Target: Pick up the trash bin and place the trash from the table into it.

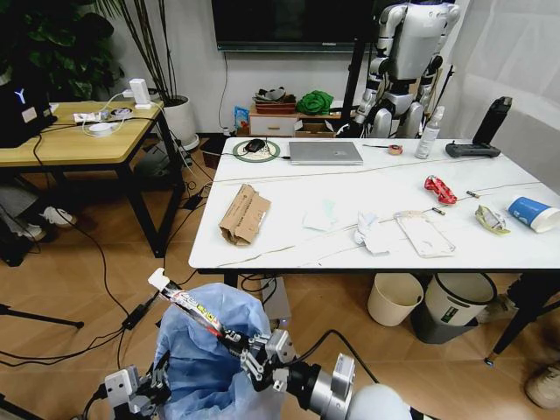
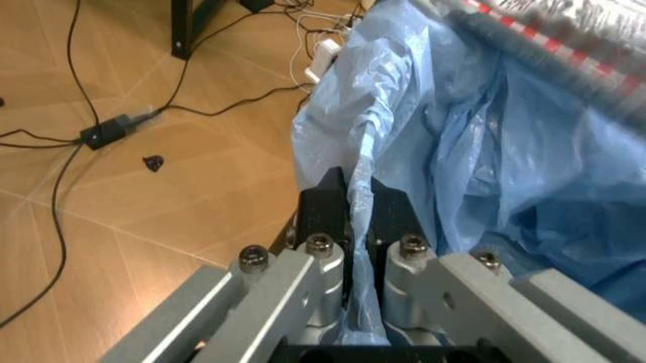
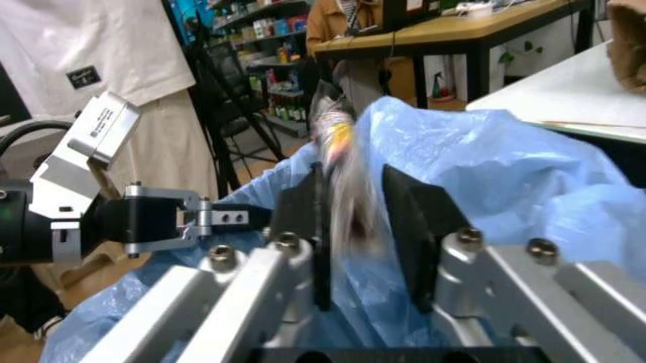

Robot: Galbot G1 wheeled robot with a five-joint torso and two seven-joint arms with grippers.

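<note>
The trash bin (image 1: 206,346), lined with a crinkly light-blue bag, stands low in front of me, just before the table (image 1: 289,254). My left gripper (image 1: 144,389) is shut on the bag's rim (image 2: 358,197). Over the bin's mouth my right gripper (image 1: 243,346) is letting go of a long wrapper (image 1: 188,308) with a white end and red-yellow print (image 3: 338,144). On the marble top lie a crumpled brown paper bag (image 1: 245,213), white tissues (image 1: 367,232), a flat white pouch (image 1: 424,234), a red wrapper (image 1: 440,188), a yellowish wrapper (image 1: 492,219) and a blue-and-white cup (image 1: 532,213).
A silver laptop (image 1: 325,152) and a spray bottle (image 1: 428,133) stand at the table's far side. Under the table are a cream round bin (image 1: 394,297) and a dark grey bin (image 1: 455,302). A wooden desk (image 1: 79,140) is at left; cables trail over the floor.
</note>
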